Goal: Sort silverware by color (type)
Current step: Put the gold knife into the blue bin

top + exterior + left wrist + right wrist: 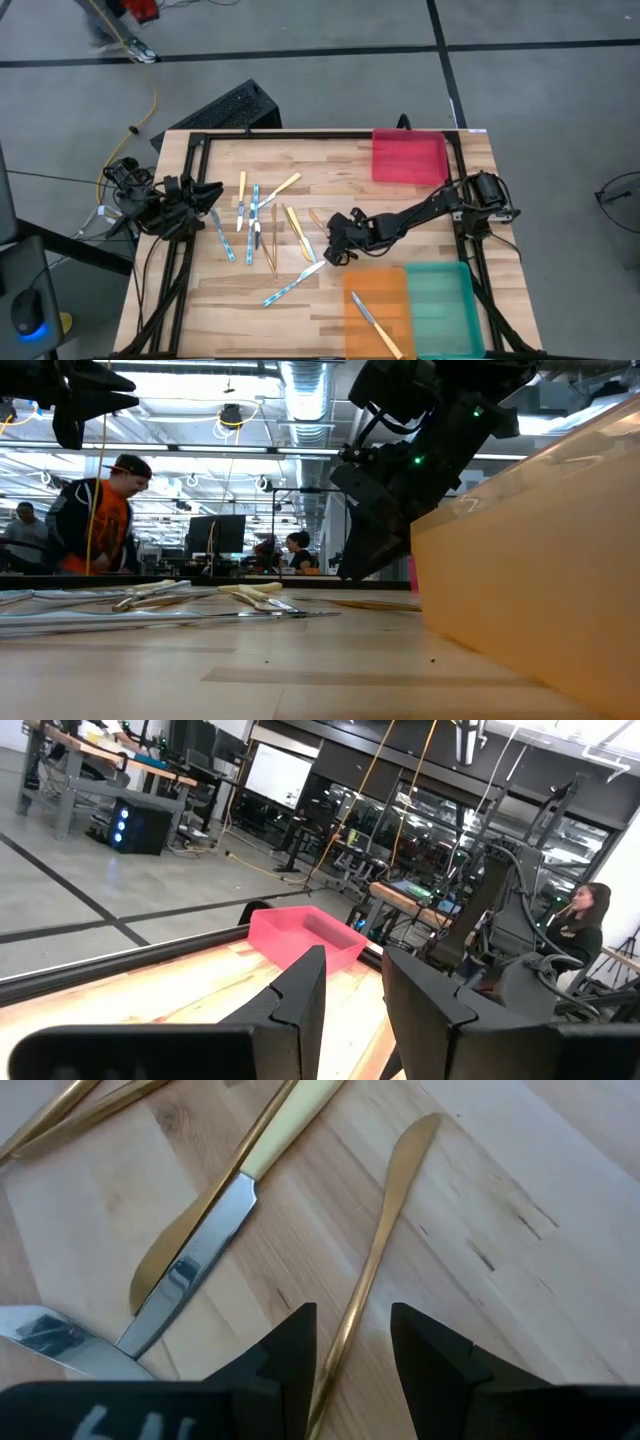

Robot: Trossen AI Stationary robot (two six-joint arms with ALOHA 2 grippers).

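Note:
The silverware lies loose on the middle of the wooden table: yellow-handled knives (241, 200), blue-handled pieces (290, 287) and plain tan ones (298, 232). One yellow-handled knife (375, 320) lies in the orange tray (362, 285). My right gripper (333, 252) points slantwise down, open, just above the table. In the right wrist view its fingers (300, 1350) stand on either side of a tan utensil (375, 1260) that lies flat on the wood, without touching it. A yellow-handled knife (215, 1230) lies beside it. My left gripper (355, 1000) waits open over the table's left edge (205, 192).
A red tray (408, 157) stands at the far right, and a teal tray (440, 305) at the near right beside the orange one, whose wall (530, 540) fills the right of the low view. People show in the room beyond the table (95, 510).

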